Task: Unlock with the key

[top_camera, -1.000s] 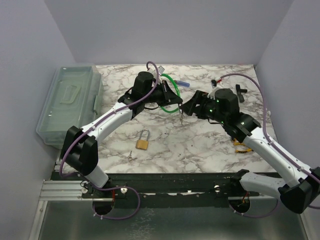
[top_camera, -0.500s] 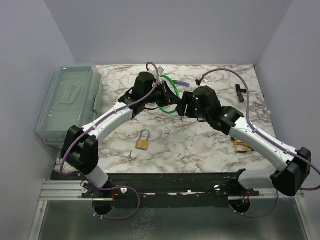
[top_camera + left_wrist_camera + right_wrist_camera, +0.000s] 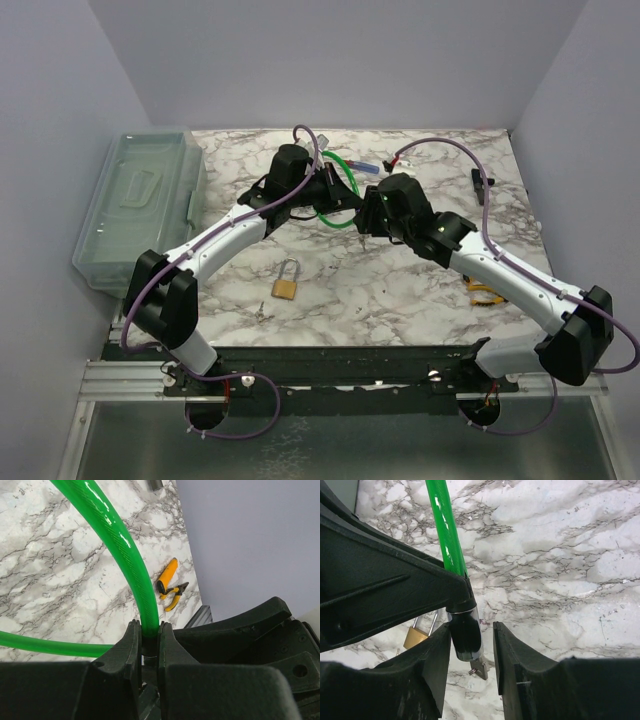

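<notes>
R pincer (image 3: 471, 642) moved in beside L pincer (image 3: 146, 647) since earlier frame; jaws part-spread astride lock barrel (image 3: 465, 630), key (image 3: 479, 669) at its tip. L pincer pinched green cable (image 3: 120, 555) above tabletop (image 3: 420, 290). Step judged: barrel grasp. Next prob. needs lower closure, then twist.

Soft, even light falls from above. The marble surface (image 3: 420, 290) is bright, with only faint shadows. The top view is sharp. In the wrist views the near black fingers (image 3: 525, 680) look slightly blurred, and the green cable (image 3: 120, 545) carries white glare.
</notes>
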